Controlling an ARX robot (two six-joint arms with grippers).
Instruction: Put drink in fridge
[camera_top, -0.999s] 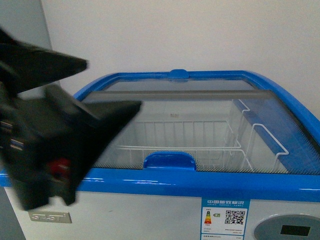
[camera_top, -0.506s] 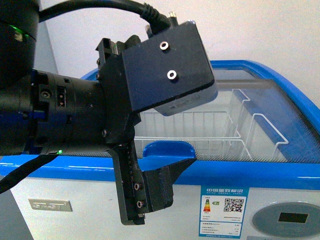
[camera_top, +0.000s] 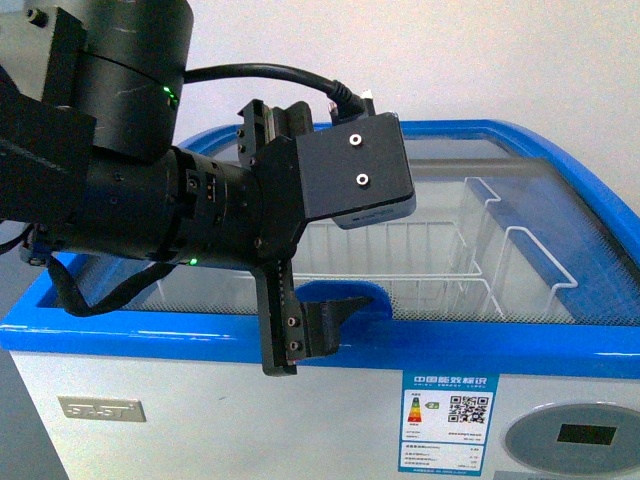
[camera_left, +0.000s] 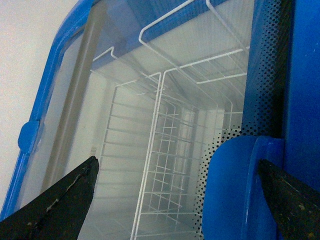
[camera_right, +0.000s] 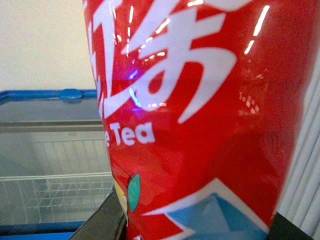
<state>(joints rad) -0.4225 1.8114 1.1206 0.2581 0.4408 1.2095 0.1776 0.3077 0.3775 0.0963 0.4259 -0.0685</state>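
The fridge (camera_top: 560, 345) fills the front view: white body, blue top rim, curved glass lid (camera_top: 570, 250) w/ a dotted edge. The lid looks shut over the front part, though glare makes that hard to confirm. The L arm (camera_top: 130, 210), black and bulky, reaches across the fridge's left half from the upper left. A cable loops over the arm's wrist.

White wire baskets (camera_top: 400, 265) hang inside under the glass and nothing shows in them. In the L wrist view the L gripper (camera_left: 176, 162) has its jaws spread wide. The blue lid handle (camera_left: 235, 195) sits between them, nearer one finger, and the tip of that finger is against the handle. In the front view the fingers hang at the front rim, right by that handle.

The drink (camera_right: 200, 125) is not in the fridge. It takes up most of the R wrist view, its red label w/ white lettering and the word "Tea" facing the camera. The fridge's rim and baskets show behind it. The R gripper (camera_right: 196, 225) is clamped on the bottle, w/ a dark finger on each side low down.

On the fridge front are an energy sticker (camera_top: 450, 420), a round display panel (camera_top: 585, 460) and a small brand badge (camera_top: 100, 408).
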